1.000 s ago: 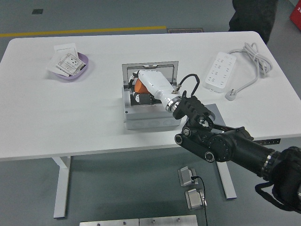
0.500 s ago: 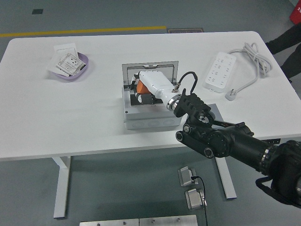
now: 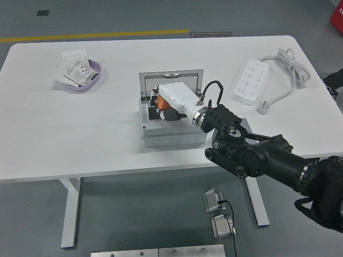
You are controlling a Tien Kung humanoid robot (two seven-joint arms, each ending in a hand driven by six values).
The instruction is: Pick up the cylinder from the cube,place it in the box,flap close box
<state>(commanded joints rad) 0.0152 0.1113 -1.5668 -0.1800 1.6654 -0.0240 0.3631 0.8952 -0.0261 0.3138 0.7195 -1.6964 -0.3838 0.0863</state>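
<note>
A grey box (image 3: pixel 171 136) stands at the table's middle, its lid (image 3: pixel 171 80) tipped open at the back. My right hand (image 3: pixel 161 104), with a white shell and a black forearm, reaches into the box from the lower right. Its fingers curl around an orange cylinder (image 3: pixel 159 100), which shows beside and under the palm, low inside the box. Dark parts lie under the hand, and I cannot tell whether they are fingers or a cube. The left arm is out of view.
A purple dish (image 3: pixel 94 69) with paper cards sits at the back left. A white power strip (image 3: pixel 251 80) with its cable (image 3: pixel 292 67) lies at the right. A person's dark sleeve (image 3: pixel 335 81) shows at the right edge.
My right forearm has shifted slightly right and up, with the hand staying in the box. The person has moved from the top right corner to the right edge.
</note>
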